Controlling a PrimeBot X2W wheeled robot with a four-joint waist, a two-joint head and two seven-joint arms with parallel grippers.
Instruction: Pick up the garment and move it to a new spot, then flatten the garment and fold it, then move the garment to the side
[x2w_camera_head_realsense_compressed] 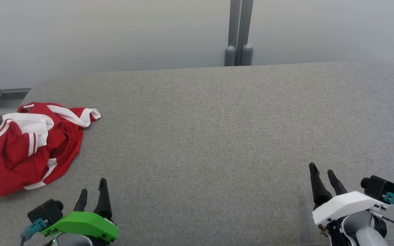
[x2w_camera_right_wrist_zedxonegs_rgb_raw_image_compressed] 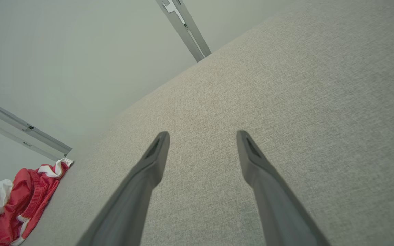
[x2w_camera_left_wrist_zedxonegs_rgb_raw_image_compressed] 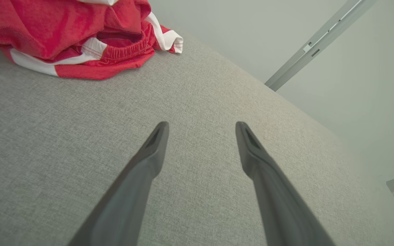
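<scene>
Red cloth with white stripes and white trim lies crumpled in a heap at the far left of the grey woven surface: this is the garment, bunched over itself, with its left part running out of the head view. One white-edged corner pokes out toward the far side. In the left wrist view the garment shows a gathered elastic band among its folds, and in the right wrist view the garment sits well away, close to the surface's edge.

The left pincer, under a green housing, hovers at the lower left, just beside the near edge of the heap but not touching it. Its jaws stand wide apart with nothing between them, as the left wrist view confirms for the left pincer, where bare fabric shows in the gap. The right pincer, under a white housing, hangs at the lower right, well apart from the garment. The right pincer is likewise spread and empty.

Behind the surface a grey post rises against a pale wall.
</scene>
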